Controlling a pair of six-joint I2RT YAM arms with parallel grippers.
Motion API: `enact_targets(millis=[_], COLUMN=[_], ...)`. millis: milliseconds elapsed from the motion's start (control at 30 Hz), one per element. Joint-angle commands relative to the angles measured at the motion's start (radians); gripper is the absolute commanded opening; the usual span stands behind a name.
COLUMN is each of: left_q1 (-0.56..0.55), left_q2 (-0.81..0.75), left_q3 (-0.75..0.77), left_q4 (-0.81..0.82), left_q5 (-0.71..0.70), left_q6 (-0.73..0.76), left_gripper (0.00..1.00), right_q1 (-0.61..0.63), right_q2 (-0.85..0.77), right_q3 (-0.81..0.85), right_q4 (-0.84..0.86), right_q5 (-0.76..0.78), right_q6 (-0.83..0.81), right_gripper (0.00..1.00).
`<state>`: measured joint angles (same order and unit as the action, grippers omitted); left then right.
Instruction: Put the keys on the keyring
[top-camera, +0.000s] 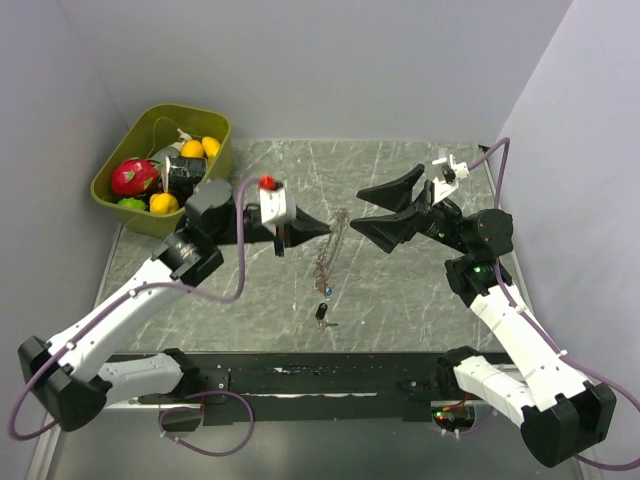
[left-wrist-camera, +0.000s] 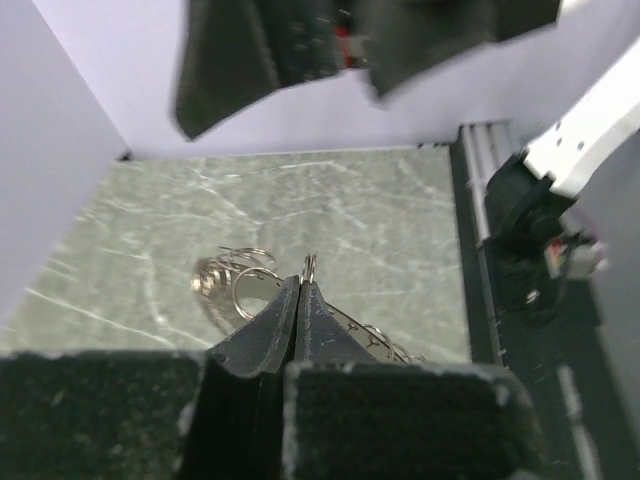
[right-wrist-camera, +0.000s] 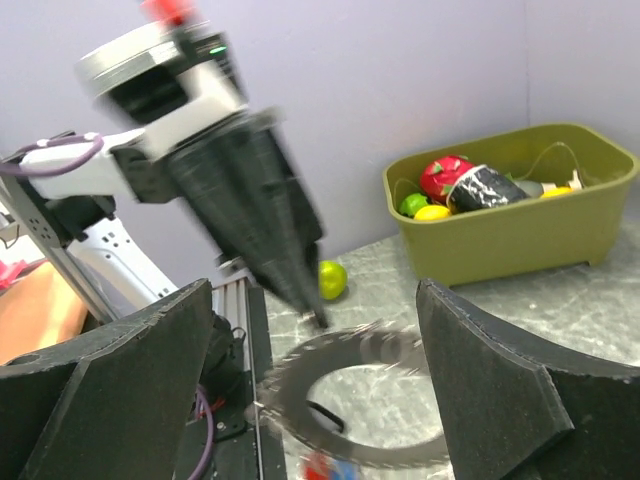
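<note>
The left gripper (top-camera: 322, 228) is clamped shut on the keyring (top-camera: 330, 252), which shows edge-on over mid-table (top-camera: 420, 300), long axis running far-to-near. The right gripper (top-camera: 357, 209) stands open just beside it. Loose keys (top-camera: 322, 315) lie nearer; an olive bin (top-camera: 104, 188) sits far left

Open tabletop (top-camera: 400, 300) near-right of the hanging keyring (top-camera: 328, 255); olive bin (top-camera: 102, 186) in the far-left corner.

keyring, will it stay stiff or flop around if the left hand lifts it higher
Probably stiff: the keyring keeps its round shape below the pinching left hand. It is likely to swing, since it looks blurred in the right wrist view. The thin metal, pinched only at the tip, may slip.
</note>
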<state>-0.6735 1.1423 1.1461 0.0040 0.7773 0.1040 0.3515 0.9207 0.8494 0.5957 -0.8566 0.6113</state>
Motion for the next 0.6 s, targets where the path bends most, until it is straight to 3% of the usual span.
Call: enact_targets(millis=[0, 333, 567], left_q1=[-0.061, -0.158, -0.173], left_q2=[-0.102, -0.144, -0.145], left_q3=[-0.063, -0.078, -0.071], left_q4=[0.051, -0.050, -0.065], left_q5=[-0.113, -0.225, -0.254], left_q6=[0.279, 0.580, 0.585], left_gripper=[0.01, 0.01, 0.01], right_q1=[-0.009, -0.009, -0.009], right_q2=[-0.008, -0.008, -0.017], right_q3=[0.004, 0.007, 0.020], right_q4=[-0.007, -0.043, -0.091], right_q5=[0.005, 0.001, -0.012], right_q6=[-0.024, -0.044, -0.077], right_gripper=[0.89, 0.89, 0.90])
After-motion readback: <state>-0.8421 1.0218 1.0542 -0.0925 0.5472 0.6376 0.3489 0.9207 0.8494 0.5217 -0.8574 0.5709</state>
